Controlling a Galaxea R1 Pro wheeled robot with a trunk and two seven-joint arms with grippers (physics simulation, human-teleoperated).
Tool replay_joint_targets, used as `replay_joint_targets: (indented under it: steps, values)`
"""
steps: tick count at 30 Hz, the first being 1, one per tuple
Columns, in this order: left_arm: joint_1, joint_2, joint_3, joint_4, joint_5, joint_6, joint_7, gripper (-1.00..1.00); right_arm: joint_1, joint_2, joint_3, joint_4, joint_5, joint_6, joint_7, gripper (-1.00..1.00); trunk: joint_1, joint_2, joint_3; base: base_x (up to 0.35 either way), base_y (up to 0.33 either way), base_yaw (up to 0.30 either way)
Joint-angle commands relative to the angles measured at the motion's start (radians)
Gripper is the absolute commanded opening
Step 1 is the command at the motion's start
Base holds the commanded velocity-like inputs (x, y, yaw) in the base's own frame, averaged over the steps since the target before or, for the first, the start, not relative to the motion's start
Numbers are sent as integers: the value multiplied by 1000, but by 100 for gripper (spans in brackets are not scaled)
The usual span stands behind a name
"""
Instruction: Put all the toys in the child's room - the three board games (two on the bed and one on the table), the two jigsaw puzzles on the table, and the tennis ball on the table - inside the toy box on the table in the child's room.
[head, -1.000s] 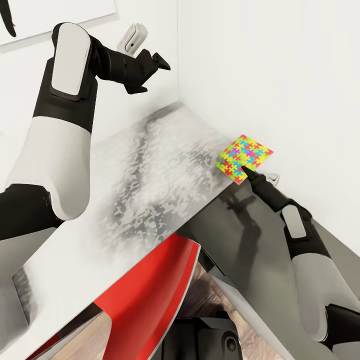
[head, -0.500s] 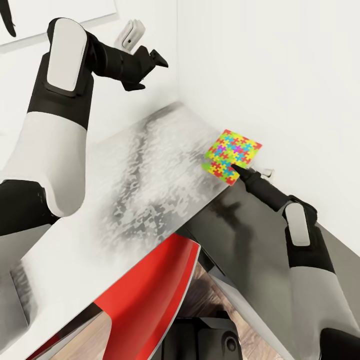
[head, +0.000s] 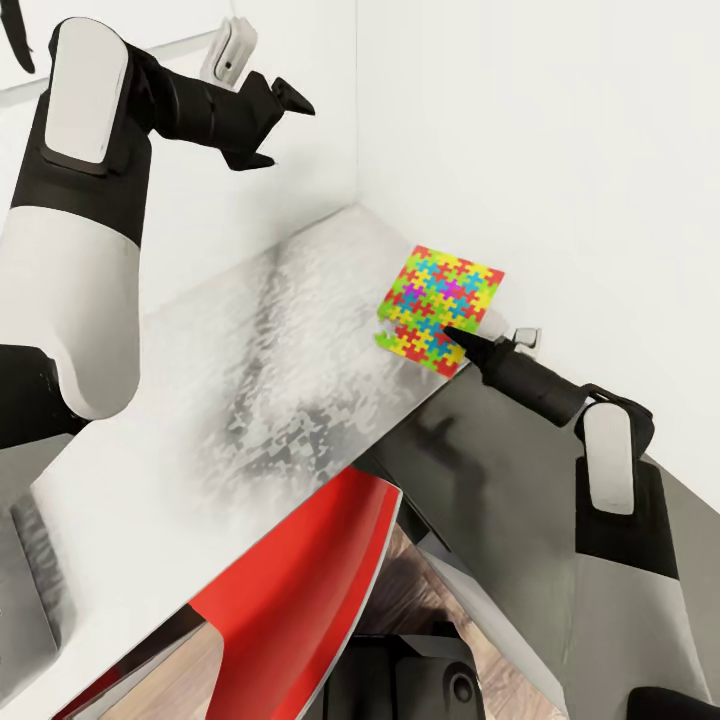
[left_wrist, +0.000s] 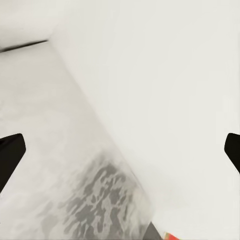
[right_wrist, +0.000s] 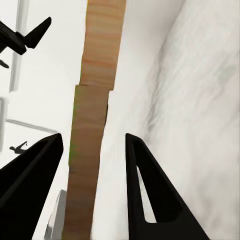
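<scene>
**Puzzle held over the table's far corner**

At centre right of the head view, the right gripper (head: 452, 333) pinches the jigsaw puzzle (head: 442, 306) by its near edge, over the table (head: 260, 400) near the white wall. At upper left, the left gripper (head: 278, 125) hangs spread wide, holding nothing. A red chair (head: 300, 590) sits at bottom centre.

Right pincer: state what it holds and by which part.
The right pincer holds the jigsaw puzzle by its near edge, lifted above the table.

Right fingers (head: 462, 336) perhaps clamp the jigsaw puzzle (head: 440, 305).
</scene>
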Motion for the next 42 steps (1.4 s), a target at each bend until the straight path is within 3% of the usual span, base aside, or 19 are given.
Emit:
replay_joint_targets:
  steps: [1, 8, 20, 29, 42]
  values:
    - [-2, 5, -1, 2, 18, 0, 11, 100, 2, 2, -2, -11, 4, 6, 8, -100, 1, -2, -1, 0, 0, 104]
    - [-5, 17, -2, 6, 40, -7, 12, 100, 8, 7, 7, -40, -12, 6, 5, -100, 1, -2, -1, 0, 0, 192]
    - [-9, 17, 1, 11, 51, -9, 7, 100, 11, 7, 58, -52, -22, 6, 3, -100, 1, -2, -1, 0, 0, 209]
    - [-17, 0, -4, 10, 51, -13, 4, 100, 12, 4, 59, -55, -23, 6, 3, -100, 1, -2, -1, 0, 0, 35]
    - [-19, -6, -24, 9, 51, -14, 3, 100, 14, 2, 59, -55, -23, 6, 5, -100, 1, -2, -1, 0, 0, 3]
